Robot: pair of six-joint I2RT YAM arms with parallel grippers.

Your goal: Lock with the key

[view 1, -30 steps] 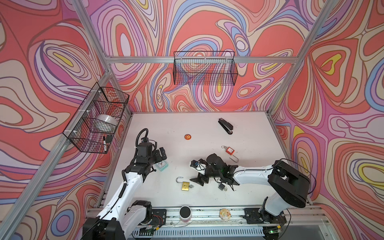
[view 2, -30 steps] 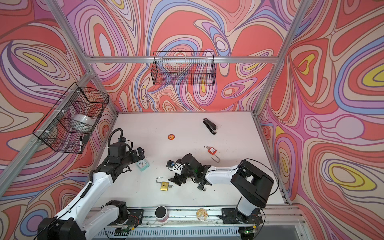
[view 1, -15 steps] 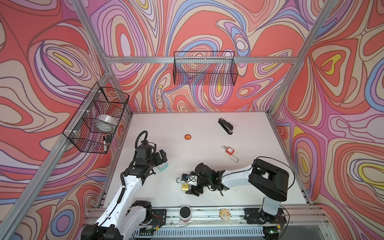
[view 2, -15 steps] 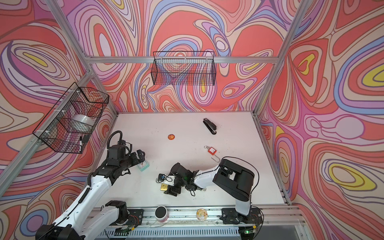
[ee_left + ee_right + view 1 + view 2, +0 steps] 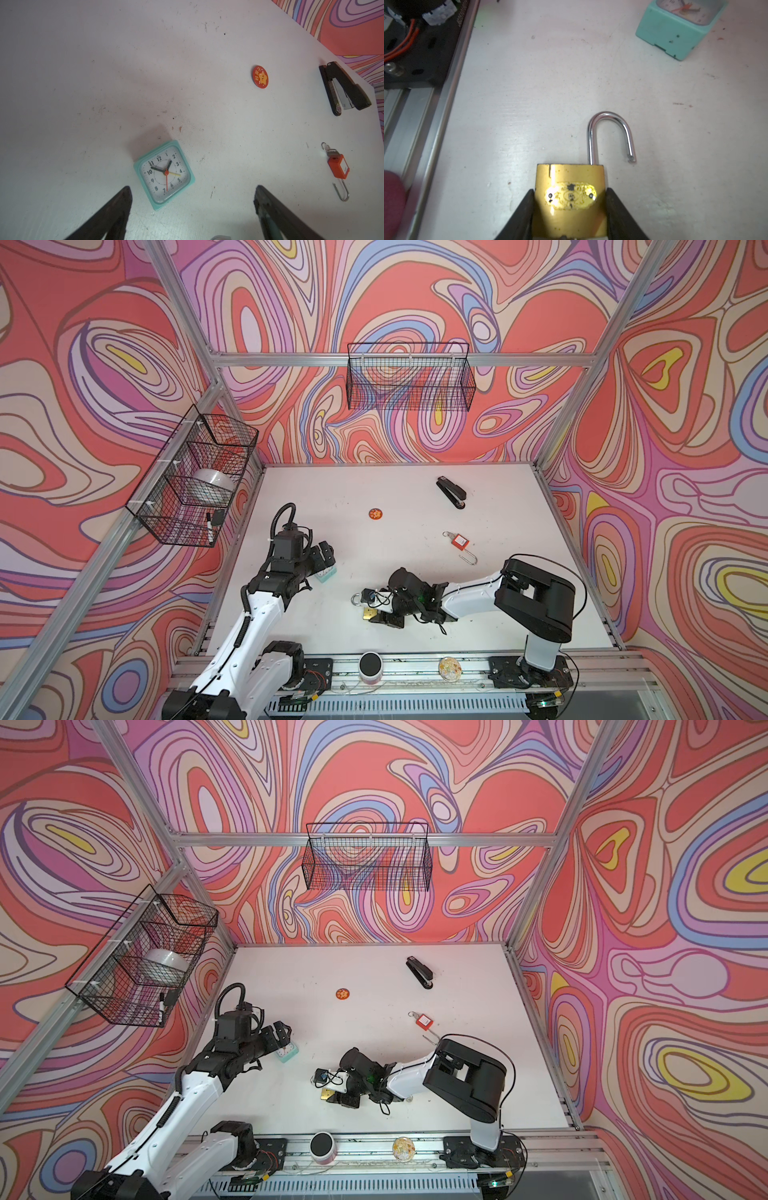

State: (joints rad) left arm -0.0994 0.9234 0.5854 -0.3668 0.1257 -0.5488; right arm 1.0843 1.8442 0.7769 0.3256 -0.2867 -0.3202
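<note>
A brass padlock (image 5: 569,180) lies flat on the white table near its front edge, with its steel shackle (image 5: 610,116) swung open. My right gripper (image 5: 570,189) is shut on the padlock's body, one finger pressed against each side. In both top views the gripper (image 5: 380,612) covers most of the padlock (image 5: 368,613). A key on a ring (image 5: 448,535) sticks out of a red padlock (image 5: 460,540) farther back on the right. My left gripper (image 5: 192,187) hangs open over the table just beside a teal alarm clock (image 5: 165,174), holding nothing.
A black stapler (image 5: 451,492) and a red badge (image 5: 375,514) lie toward the back. A black-topped cup (image 5: 370,666) and a round patterned disc (image 5: 450,667) rest on the front rail. Wire baskets (image 5: 409,379) hang on the back and left walls.
My right arm has reached left to the brass padlock and its jaws have closed onto the body. The left gripper has shifted only slightly above the clock.
</note>
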